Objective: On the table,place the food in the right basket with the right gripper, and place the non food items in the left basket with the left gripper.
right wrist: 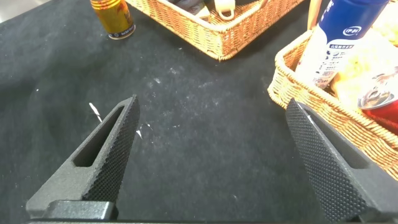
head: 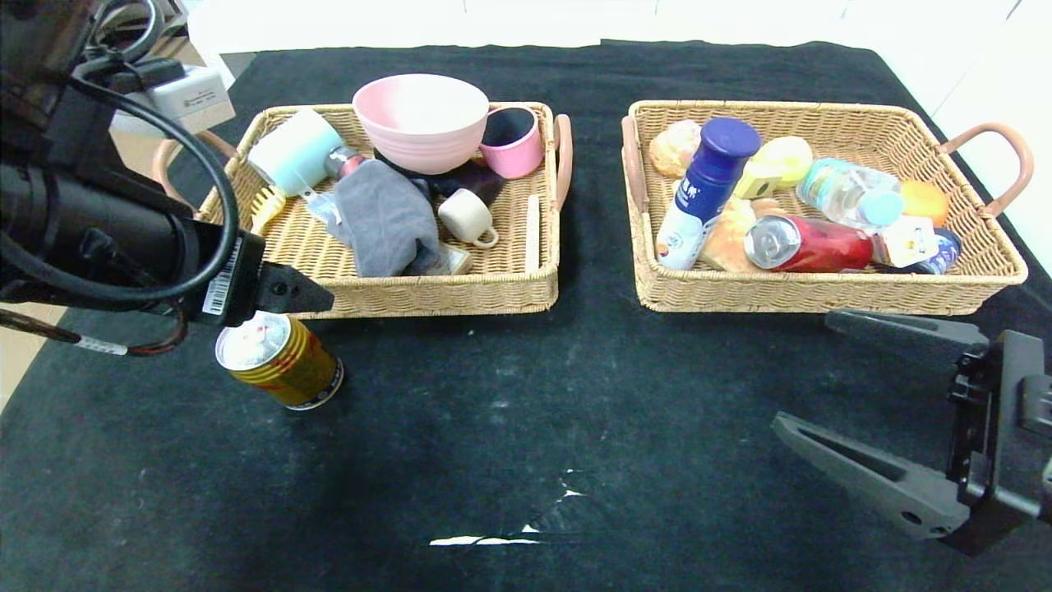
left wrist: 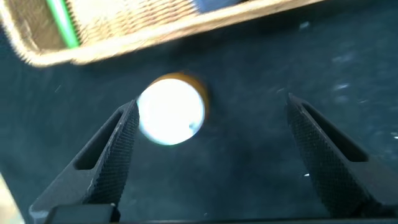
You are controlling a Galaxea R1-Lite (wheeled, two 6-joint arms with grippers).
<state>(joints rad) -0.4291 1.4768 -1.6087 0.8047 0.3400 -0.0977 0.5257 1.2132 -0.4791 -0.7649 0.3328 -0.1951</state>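
Observation:
A gold-red drink can (head: 279,362) stands upright on the black table (head: 526,427), just in front of the left basket (head: 427,296). My left gripper (head: 304,294) hovers over the can. In the left wrist view this gripper (left wrist: 212,106) is open, and the can's bright top (left wrist: 171,111) lies beside one finger, apart from the other. A grey towel (head: 386,218) lies in the left basket. The right basket (head: 822,294) holds a water bottle (head: 851,193), a bun (head: 674,146) and a yellow pack (head: 756,179). My right gripper (head: 804,370) stands open and empty in front of the right basket.
A pink bowl (head: 421,119) and cups share the left basket. A blue-white bottle (head: 707,189) and a red can (head: 809,244) lie in the right one. A white tear (head: 501,534) marks the cloth near the front. Bare cloth separates the baskets.

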